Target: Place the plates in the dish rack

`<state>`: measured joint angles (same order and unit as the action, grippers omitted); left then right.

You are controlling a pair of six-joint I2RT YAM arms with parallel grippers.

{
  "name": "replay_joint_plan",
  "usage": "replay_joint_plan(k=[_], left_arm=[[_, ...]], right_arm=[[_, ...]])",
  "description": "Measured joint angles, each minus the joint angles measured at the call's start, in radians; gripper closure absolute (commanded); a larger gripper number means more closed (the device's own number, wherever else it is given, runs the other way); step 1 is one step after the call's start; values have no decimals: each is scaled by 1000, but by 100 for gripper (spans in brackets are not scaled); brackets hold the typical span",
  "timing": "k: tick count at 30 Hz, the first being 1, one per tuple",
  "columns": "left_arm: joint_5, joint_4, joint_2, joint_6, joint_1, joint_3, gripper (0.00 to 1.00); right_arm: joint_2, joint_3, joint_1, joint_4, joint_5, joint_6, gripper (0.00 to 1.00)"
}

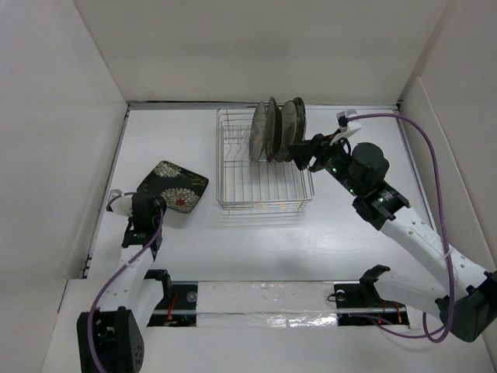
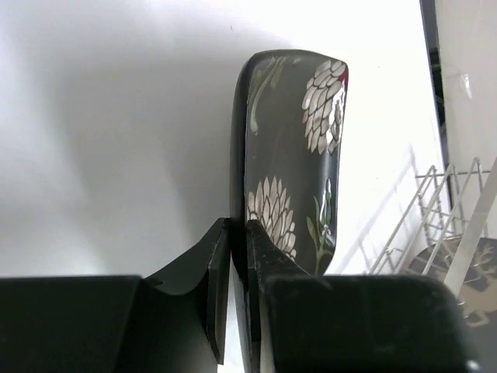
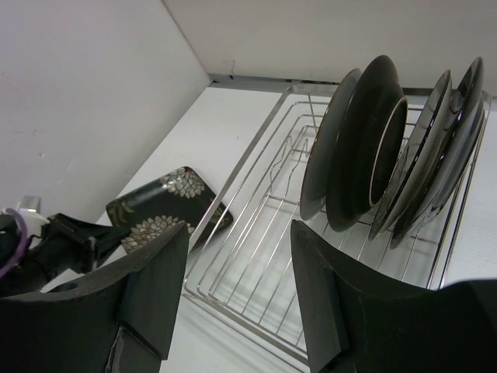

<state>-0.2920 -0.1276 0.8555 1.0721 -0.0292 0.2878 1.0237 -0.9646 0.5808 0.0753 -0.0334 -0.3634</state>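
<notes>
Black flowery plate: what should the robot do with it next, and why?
Probably lift it toward the dish rack. The left gripper grips the black square plate by its edge, four plates stand at the rack's far end, and near slots look free.

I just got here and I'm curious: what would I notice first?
Four round plates stand on edge at the right end of the dish rack. To its left, the left gripper pinches the rim of a black flowered square plate. The right gripper hovers open beside them.
</notes>
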Motion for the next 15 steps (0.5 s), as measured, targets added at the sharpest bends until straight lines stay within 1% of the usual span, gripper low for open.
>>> replay_joint_plan(k=[2,3,5,6,7,9,15], left_arm=[[-18,81,-75,-60,-11,19,100],[-29,114,-99,-90,-18,29,100],[-51,172,-133,-146,-27,58,100],[-65,196,-145,-172,-30,74,100],[-75,215,-158,-198,-31,90,100],[-89,243,-186,-245,-32,115,100],[-87,282,-248,-365,-32,216,100]], right_arm=[[5,0,0,0,0,0,32],[9,0,0,0,0,0,27],[13,0,0,-1,-1,1,21],[14,0,0,-1,-3,2,16],[14,0,0,0,-7,2,14],[14,0,0,0,-22,3,11],[25,-4,3,12,-115,-9,11]])
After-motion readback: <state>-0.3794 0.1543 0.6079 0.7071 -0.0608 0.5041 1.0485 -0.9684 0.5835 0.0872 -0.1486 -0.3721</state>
